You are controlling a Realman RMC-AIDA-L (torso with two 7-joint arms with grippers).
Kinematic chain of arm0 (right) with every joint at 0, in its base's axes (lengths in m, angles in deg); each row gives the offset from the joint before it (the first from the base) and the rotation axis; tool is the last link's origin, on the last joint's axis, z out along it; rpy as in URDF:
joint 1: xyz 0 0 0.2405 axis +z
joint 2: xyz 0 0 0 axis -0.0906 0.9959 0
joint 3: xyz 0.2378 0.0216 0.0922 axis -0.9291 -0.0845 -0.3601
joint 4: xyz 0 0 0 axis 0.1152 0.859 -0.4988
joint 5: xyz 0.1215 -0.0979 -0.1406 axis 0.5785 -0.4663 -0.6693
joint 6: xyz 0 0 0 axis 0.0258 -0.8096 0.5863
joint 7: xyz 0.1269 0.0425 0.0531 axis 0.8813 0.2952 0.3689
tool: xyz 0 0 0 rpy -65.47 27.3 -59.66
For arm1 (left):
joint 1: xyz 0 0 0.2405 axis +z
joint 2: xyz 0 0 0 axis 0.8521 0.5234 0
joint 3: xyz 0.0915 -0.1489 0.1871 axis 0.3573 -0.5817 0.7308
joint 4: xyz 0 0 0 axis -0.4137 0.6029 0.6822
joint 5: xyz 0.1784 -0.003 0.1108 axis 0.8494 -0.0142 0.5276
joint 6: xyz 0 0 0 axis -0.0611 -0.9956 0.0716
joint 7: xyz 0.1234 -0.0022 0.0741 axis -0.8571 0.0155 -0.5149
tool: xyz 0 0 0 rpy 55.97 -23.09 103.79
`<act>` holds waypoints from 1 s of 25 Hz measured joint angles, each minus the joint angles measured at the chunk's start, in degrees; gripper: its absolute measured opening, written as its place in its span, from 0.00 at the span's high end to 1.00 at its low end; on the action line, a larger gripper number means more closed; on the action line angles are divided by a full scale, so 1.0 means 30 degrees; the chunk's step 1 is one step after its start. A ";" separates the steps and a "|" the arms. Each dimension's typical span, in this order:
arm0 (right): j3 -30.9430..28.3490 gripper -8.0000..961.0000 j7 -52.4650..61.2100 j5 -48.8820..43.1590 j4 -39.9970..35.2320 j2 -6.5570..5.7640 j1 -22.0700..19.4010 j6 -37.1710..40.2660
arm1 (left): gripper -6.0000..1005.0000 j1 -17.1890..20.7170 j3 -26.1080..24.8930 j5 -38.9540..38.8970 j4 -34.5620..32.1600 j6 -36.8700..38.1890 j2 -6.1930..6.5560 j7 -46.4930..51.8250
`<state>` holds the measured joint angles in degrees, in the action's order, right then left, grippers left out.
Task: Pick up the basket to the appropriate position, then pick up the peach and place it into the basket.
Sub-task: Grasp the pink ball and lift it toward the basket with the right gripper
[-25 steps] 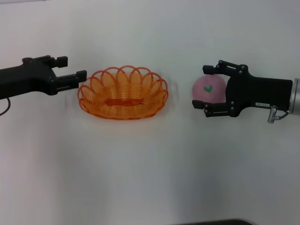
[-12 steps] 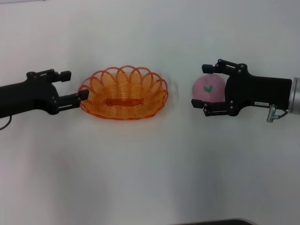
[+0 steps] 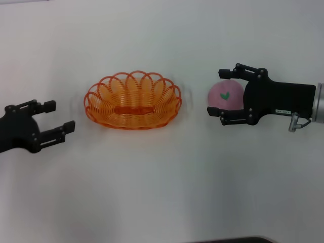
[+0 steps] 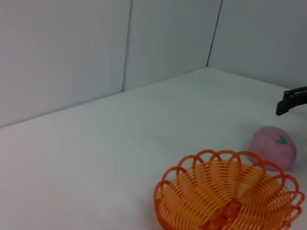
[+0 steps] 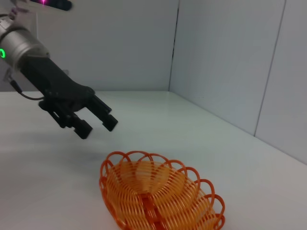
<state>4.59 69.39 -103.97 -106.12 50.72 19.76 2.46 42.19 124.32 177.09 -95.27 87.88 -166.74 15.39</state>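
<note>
I've got the basket [image 3: 133, 100] sitting flat on the white desk [image 3: 162, 192], just left of centre in my head view, rim up and nothing inside it. My left claw [image 3: 59, 120] is low at the left edge of the frame, arm reaching in roughly level from the side, fingers spread apart and holding nothing. It is clear of the basket, a gap of bare desk between its fingertips and the rim.

Over on the right, my right arm comes in horizontally from the right edge, wrist level, and the right claw [image 3: 219, 93] has its two fingers spread either side of the peach [image 3: 225, 95], one above it in the frame, one below. The peach rests on the desk at centre right, green leaf mark facing up, well apart from the basket. I can't tell whether the fingers are actually pressing on it.

From the left wrist camera I see the basket [image 4: 229, 196] at lower right and the peach [image 4: 274, 147] just beyond it. The right wrist camera shows the basket [image 5: 159, 192] at the bottom and the left claw [image 5: 95, 124] hanging open above the desk at upper left.
</note>
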 joint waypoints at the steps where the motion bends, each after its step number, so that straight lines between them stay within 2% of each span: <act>1: 0.0000 0.01 0.0000 0.0001 -0.0001 -0.0001 0.0000 0.0000 | 0.28 0.0132 -0.0201 0.0002 0.0020 0.0215 0.0000 -0.0233; 9: 0.0008 0.01 0.0011 -0.0023 -0.0001 -0.0030 -0.0109 0.0001 | 0.28 0.0617 -0.0876 0.1379 0.0679 0.0466 -0.0046 -0.0669; 18: -0.0002 0.01 0.0626 -0.0091 -0.0008 -0.0099 -0.0085 0.0173 | 0.28 0.0674 -0.1526 0.1467 0.0965 0.0472 -0.0048 -0.0886; 21: 0.0057 0.01 0.2145 -0.0117 -0.0307 -0.0234 -0.0043 0.0317 | 0.28 0.0625 -0.1526 0.1467 0.0966 0.0413 -0.0048 -0.0929; 25: 0.0361 0.01 0.6938 -0.0313 -0.2209 -0.0265 -0.0002 0.0544 | 0.28 0.0567 -0.1525 0.1467 0.0967 0.0464 -0.0023 -0.0947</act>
<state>5.67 90.20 -104.91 -112.75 49.93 19.75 4.09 43.89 119.75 181.49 -92.37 89.27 -166.81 12.55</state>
